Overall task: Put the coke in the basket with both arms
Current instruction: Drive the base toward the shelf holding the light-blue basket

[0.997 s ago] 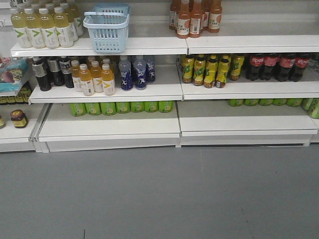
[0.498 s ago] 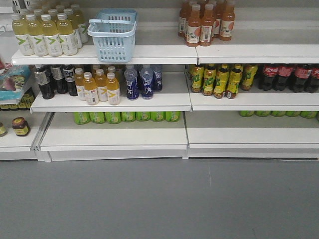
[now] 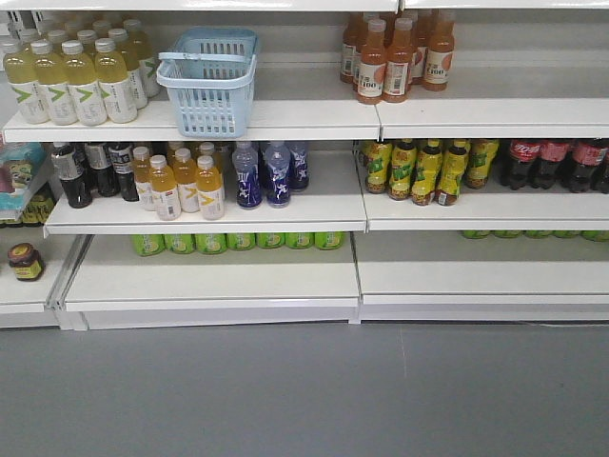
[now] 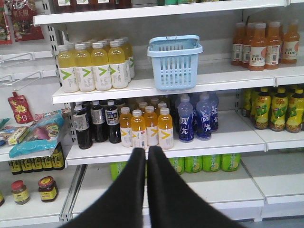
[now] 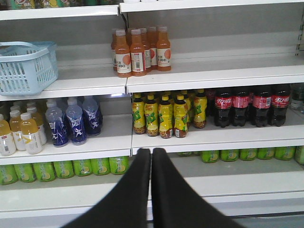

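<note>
The basket (image 3: 211,107) stands upright at the front edge of the upper shelf (image 3: 304,119), just beside the pale yellow bottles (image 3: 67,81). The left gripper (image 4: 146,150) and the right gripper (image 5: 151,151) each have their jaws pressed together, holding nothing. The coke can I cannot make out in any view; only dark cola bottles (image 5: 249,104) are seen.

Shop — stocked shelves (image 3: 314,202) (bottled drinks (image 3: 385,69)).

The right wrist view's left edge cuts off the basket (image 5: 28,66).
</note>
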